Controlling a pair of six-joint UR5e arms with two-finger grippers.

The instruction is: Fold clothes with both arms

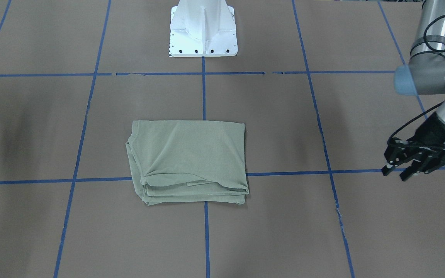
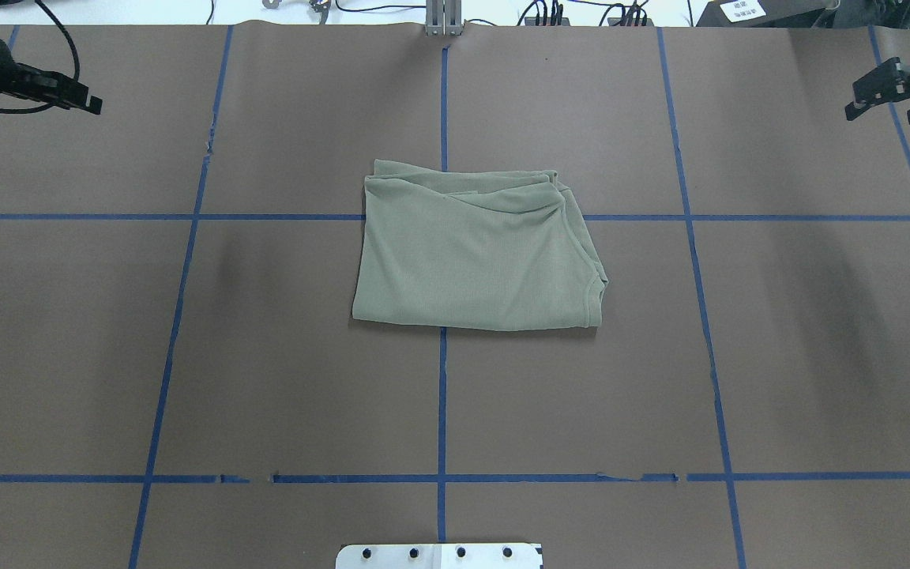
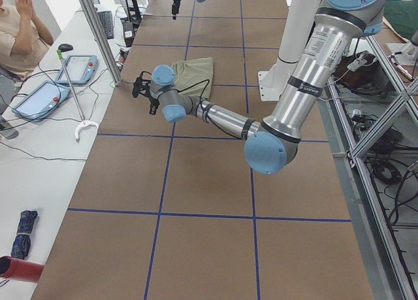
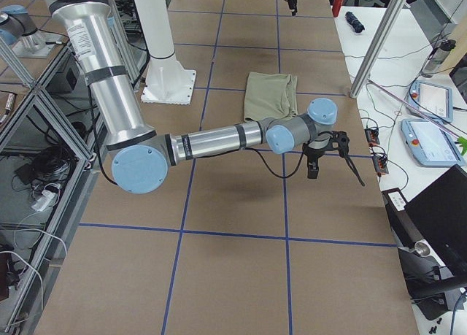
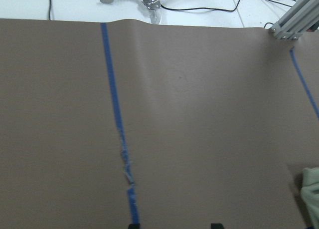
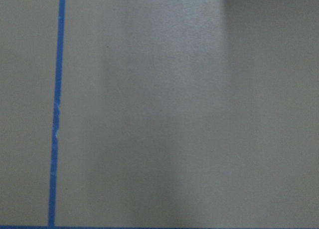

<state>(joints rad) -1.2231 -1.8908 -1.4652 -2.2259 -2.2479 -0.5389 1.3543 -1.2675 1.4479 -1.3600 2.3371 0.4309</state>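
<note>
Overhead view: a sage-green shirt point(image 2: 475, 261) lies folded into a compact rectangle at the centre of the brown table point(image 2: 265, 356). The left gripper point(image 2: 94, 104), upper left, and the right gripper point(image 2: 883, 115), upper right, hang empty, fingers apart, well away from it. Folding looks finished, with perhaps only a tidying press left

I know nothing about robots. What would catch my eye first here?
A sage-green shirt lies folded into a rectangle mid-table on brown paper crossed by blue tape lines. The left fingers and right fingers hang far out at opposite sides, spread open, holding nothing.
</note>
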